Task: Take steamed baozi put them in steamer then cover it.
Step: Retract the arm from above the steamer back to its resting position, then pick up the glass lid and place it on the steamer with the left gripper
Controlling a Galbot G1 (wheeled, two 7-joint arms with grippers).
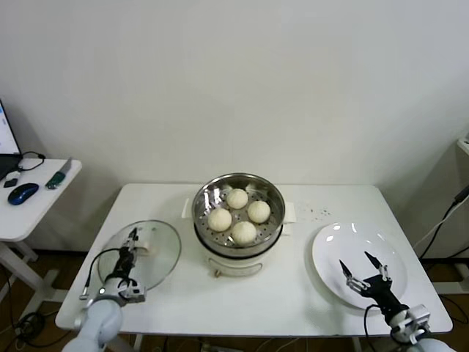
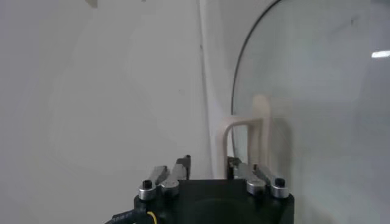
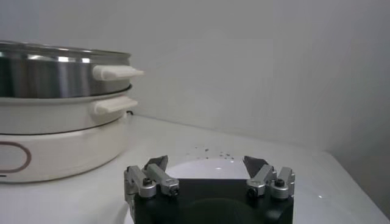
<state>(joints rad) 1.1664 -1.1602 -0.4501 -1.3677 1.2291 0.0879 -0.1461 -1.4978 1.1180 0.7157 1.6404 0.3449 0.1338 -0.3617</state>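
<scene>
A white table (image 1: 308,293) is set against a plain white wall (image 1: 242,81). To the table's left a smaller white side desk (image 1: 37,209) is seen — a blue mouse (image 1: 23,193) and black cables (image 1: 29,160) rest on it.

Four small round cream-white steamed baozi (image 1: 237,198) (image 1: 259,211) (image 1: 220,219) (image 1: 244,232) are counted, all lying inside one round shiny stainless-steel steamer (image 1: 202,207) on its white base. One round clear glass lid (image 1: 157,255) with a pale handle and one flat round white plate (image 1: 333,253) are seen, each on the one white rectangular worktop (image 1: 297,297). Two robot hands are counted, the left hand (image 1: 130,246) and the right hand (image 1: 363,269), each fitted with two dark fingers. One second, smaller white side table (image 1: 29,209) is seen, and on it one blue computer mouse (image 1: 23,193) and one green-handled tool (image 1: 58,174) are counted.
</scene>
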